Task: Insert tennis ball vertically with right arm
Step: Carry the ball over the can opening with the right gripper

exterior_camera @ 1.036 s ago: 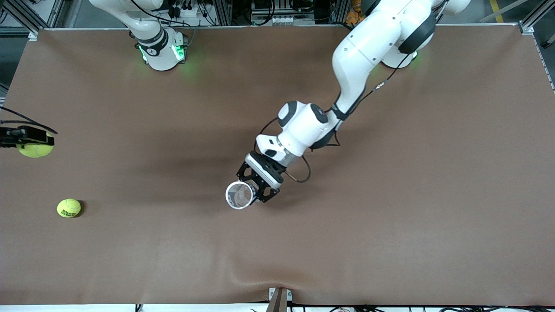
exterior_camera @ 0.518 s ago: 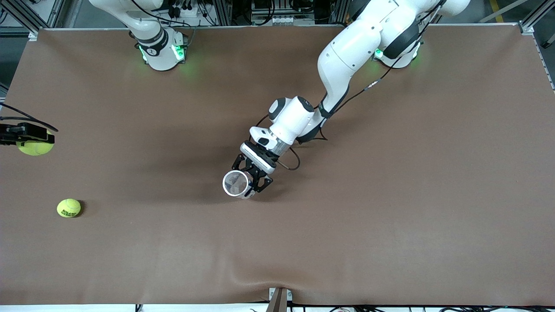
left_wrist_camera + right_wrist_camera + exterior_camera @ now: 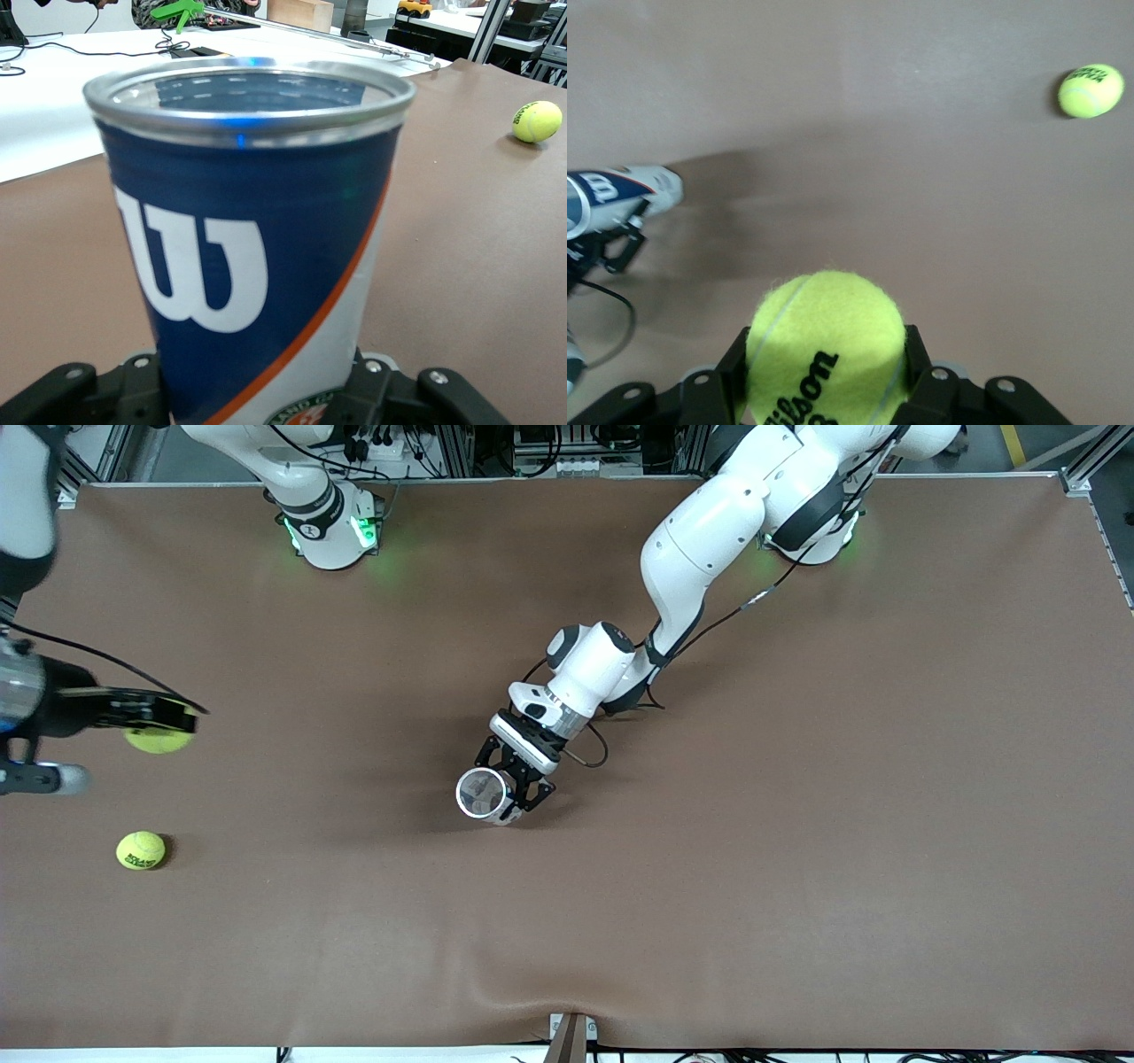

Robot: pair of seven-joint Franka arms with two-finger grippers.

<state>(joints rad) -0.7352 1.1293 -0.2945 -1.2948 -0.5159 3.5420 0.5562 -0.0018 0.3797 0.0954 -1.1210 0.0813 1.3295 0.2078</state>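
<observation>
Right hand [image 3: 159,722]: fingers pinching a yellow felt tennis ball [image 3: 159,738], over the counter's [image 3: 797,824] right-arm end; has travelled toward the centre | Left hand [image 3: 512,790]: clamped on an upright blue-and-white open-topped can [image 3: 479,793] at mid-counter; shifted slightly | Second yellow tennis ball [image 3: 140,850]: loose on the counter, unmoved.

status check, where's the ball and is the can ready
Right gripper shut on tennis ball, up at the right arm's end. Left gripper shut on can, upright, mouth open. Spare ball on table, not between them.
</observation>
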